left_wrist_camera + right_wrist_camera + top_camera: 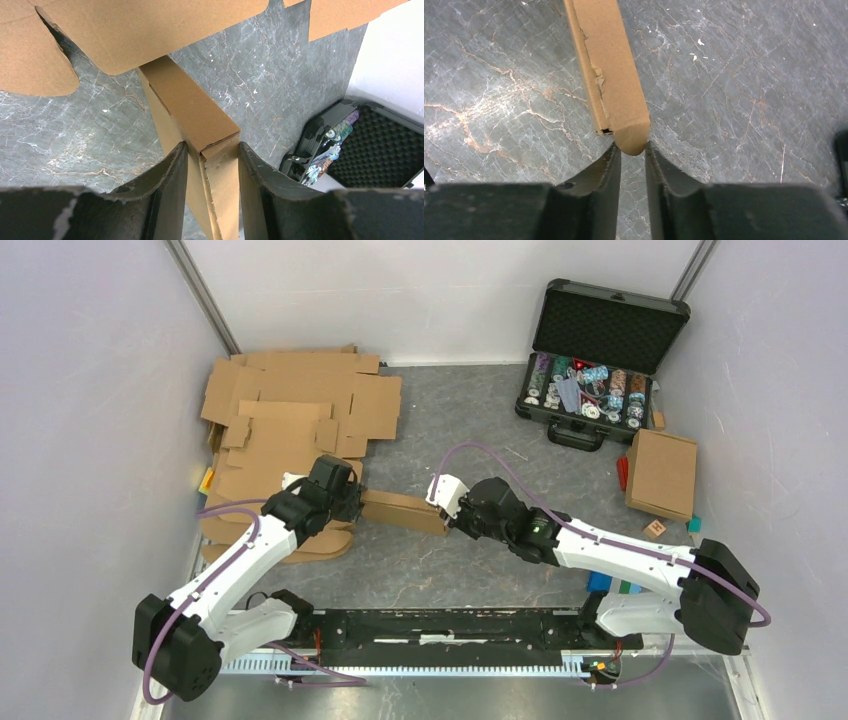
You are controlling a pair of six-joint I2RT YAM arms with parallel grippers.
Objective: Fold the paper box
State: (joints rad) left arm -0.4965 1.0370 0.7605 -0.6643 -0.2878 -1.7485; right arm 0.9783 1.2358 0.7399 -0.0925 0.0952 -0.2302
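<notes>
From the overhead view I saw the paper box [403,510] lying as a long, narrow, partly folded strip on the grey table [480,430], just left of the frame's centre, stretched between the two arms. The left gripper [355,502] sat at its left end. In the left wrist view the two dark fingers [172,175] pressed against both sides of the box [190,105], so that hand [212,172] was clamped on it. The right gripper [447,515] met the box's other end. In the right wrist view the box [606,60] ran up from the middle of the frame, and its rounded flap sat right at the mouth of that gripper [631,160], with a fingertip [613,155] close against each side. I could not tell whether they were pinching it or only touching. A stack of flat cardboard [300,400] lay in the upper left of the overhead frame, an open case [600,330] in the upper right, and a closed carton [662,472] below the case.
</notes>
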